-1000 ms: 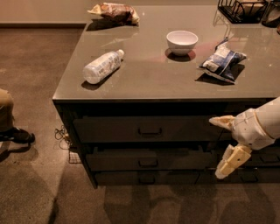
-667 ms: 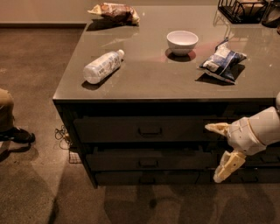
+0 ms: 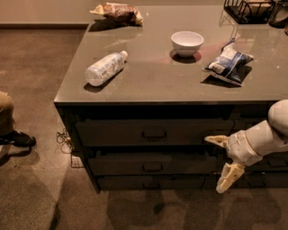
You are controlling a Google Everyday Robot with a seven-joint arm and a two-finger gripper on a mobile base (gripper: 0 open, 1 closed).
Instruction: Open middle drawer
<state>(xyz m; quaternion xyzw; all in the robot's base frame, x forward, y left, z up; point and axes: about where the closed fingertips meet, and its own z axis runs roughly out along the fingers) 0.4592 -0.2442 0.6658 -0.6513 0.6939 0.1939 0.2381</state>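
Note:
The middle drawer (image 3: 117, 165) is a dark front of medium height with a small bar handle (image 3: 152, 168) at its centre. It sits flush with the fronts above and below. My gripper (image 3: 218, 164) is at the right, in front of the drawer fronts and well to the right of the handle. Its two pale fingers are spread wide apart, one finger (image 3: 216, 140) high and one finger (image 3: 226, 177) low. It holds nothing.
The taller top drawer (image 3: 112, 132) and the thin bottom drawer (image 3: 121, 183) flank the middle one. On the counter (image 3: 153, 83) lie a plastic bottle (image 3: 104, 68), a white bowl (image 3: 187, 42), a blue snack bag (image 3: 228, 63), a brown bag (image 3: 118, 12) and a wire rack (image 3: 249, 10). A person's foot (image 3: 13, 137) is at the left.
My gripper has moved a little to the left and down, closer to the drawer fronts. The drawers and counter objects have not moved.

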